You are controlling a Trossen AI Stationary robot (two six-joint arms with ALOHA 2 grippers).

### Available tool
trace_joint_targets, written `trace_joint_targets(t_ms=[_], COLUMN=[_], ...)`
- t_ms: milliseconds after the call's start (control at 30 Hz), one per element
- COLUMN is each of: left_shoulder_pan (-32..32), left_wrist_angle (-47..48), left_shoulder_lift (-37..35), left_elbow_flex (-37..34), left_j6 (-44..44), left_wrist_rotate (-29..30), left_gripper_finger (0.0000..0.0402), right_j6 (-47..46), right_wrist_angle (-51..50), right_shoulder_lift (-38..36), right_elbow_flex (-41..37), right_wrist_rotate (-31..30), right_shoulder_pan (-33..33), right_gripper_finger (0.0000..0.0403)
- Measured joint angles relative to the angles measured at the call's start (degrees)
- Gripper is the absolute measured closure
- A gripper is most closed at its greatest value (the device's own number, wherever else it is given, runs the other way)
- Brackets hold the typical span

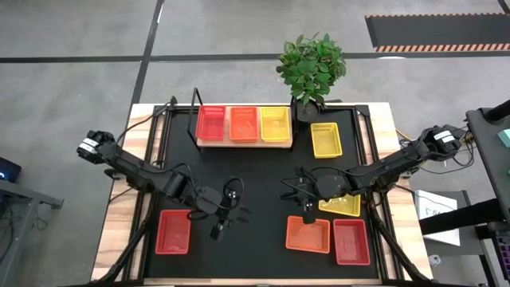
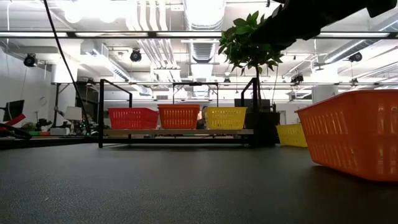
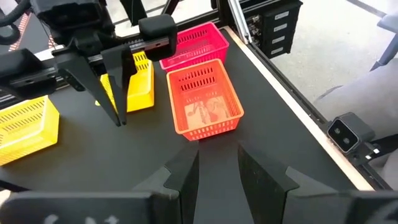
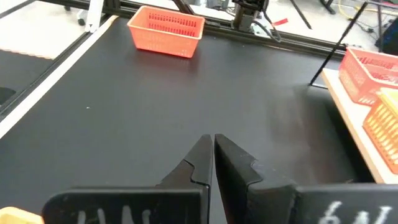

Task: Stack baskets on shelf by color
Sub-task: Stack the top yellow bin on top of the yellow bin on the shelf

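Your shelf (image 1: 244, 142) holds one red, orange and yellow basket as colour bases. Left gripper (image 1: 221, 226), partly open and empty, faces the orange basket (image 1: 308, 233) well clear of the shelf; right gripper (image 1: 307, 212) pinched shut, empty.

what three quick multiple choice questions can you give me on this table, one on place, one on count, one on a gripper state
1. Which basket sits in the middle of the shelf?
A red
B orange
C yellow

2. How many yellow baskets lie on the black tabletop, off the shelf?
A none
B two
C four

3. The right gripper is:
A shut and empty
B wide open
C shut on a basket

Answers:
1 B: the orange basket stands between the shelf's red basket and yellow basket.
2 B: one beside the plant, one under the right arm.
3 A: its fingers meet with nothing between.
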State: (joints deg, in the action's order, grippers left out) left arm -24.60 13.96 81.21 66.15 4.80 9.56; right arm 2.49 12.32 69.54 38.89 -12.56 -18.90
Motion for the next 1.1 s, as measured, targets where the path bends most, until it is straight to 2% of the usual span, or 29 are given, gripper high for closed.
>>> trace_joint_targets(t_ms=[1100], left_shoulder_pan=[-0.01], left_wrist_angle=[0.07], left_shoulder_lift=[-0.07], left_elbow_flex=[0.02], left_j6=[1.57], left_wrist_rotate=[0.30], left_gripper_finger=[0.0306], right_j6=[-1.49], right_wrist_angle=[0.90], right_shoulder_lift=[0.00], right_elbow_flex=[0.00], right_wrist_rotate=[-1.12], right_shoulder_pan=[-0.64], right_gripper_finger=[0.0394])
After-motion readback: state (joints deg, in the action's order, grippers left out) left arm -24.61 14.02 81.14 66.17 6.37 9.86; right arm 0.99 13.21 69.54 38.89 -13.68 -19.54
